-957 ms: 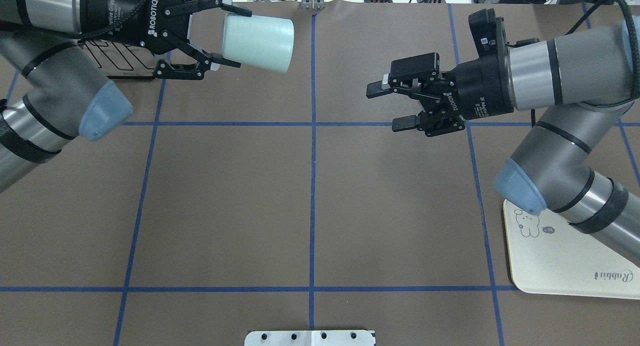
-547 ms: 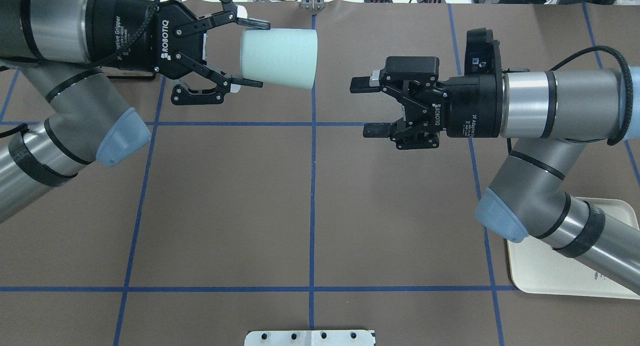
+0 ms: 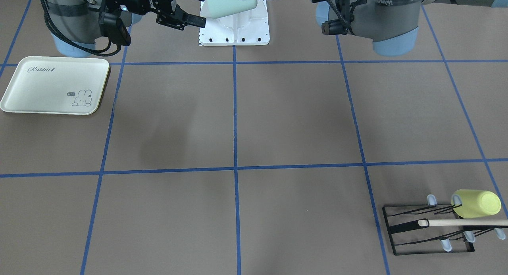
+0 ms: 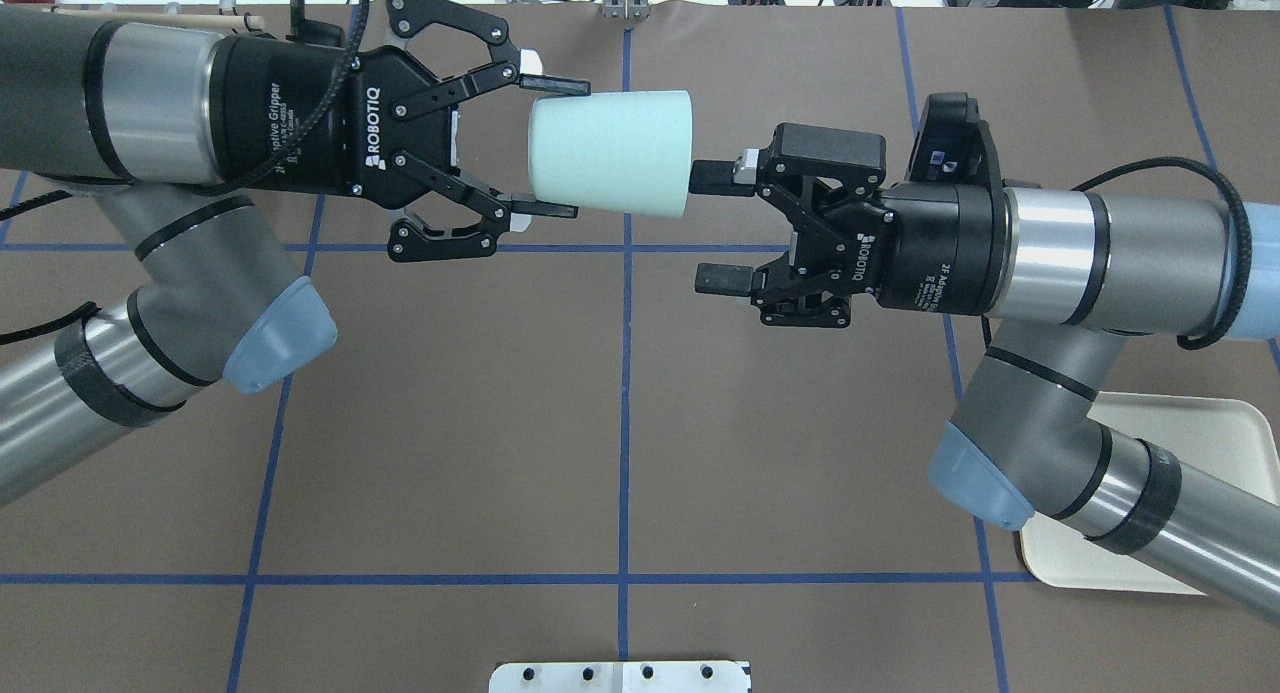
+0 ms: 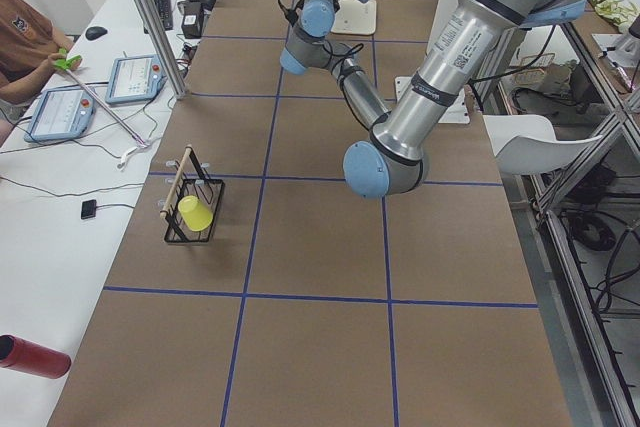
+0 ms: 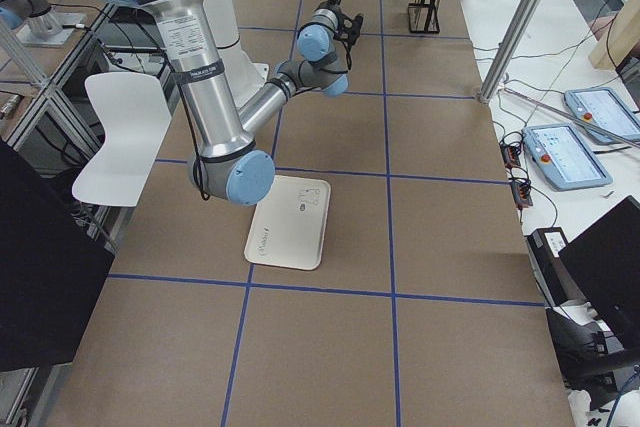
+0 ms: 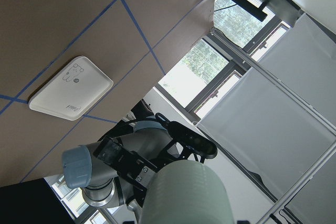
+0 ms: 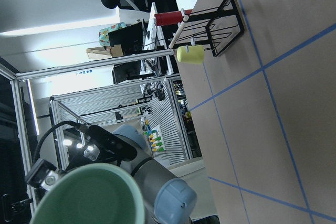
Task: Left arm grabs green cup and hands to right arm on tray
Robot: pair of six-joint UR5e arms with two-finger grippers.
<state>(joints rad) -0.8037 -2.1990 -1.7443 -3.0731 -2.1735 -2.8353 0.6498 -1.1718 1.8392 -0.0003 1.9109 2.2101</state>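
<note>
Cup (image 4: 610, 153): held in the air over the 12 o'clock part of the table (image 4: 620, 423), lying on its side, mouth turned toward 3 o'clock. Left fingers (image 4: 548, 210): clamped on the narrow base end, one at 12 and one at 6 o'clock of it. Right fingers (image 4: 718, 277): spread apart, nothing gripped; the upper one is at the cup's rim, the lower one clear at the rim's 5 o'clock. Tray (image 4: 1200, 428): at the table's 4 o'clock, partly covered by the right arm (image 4: 1100, 253). Step judged in hand: the hand-over. It is best done if the cup wall is brought well between the right fingers, these are closed gently on the thin plastic, and the left hold is released only afterwards. The finger spacing is shown most plainly overhead. The cup's hollow mouth is shown by the right wrist view and the right view. A rack (image 3: 428, 231) bearing a yellow cup (image 3: 476, 203) is shown plainly in the front view and not overhead.
</note>
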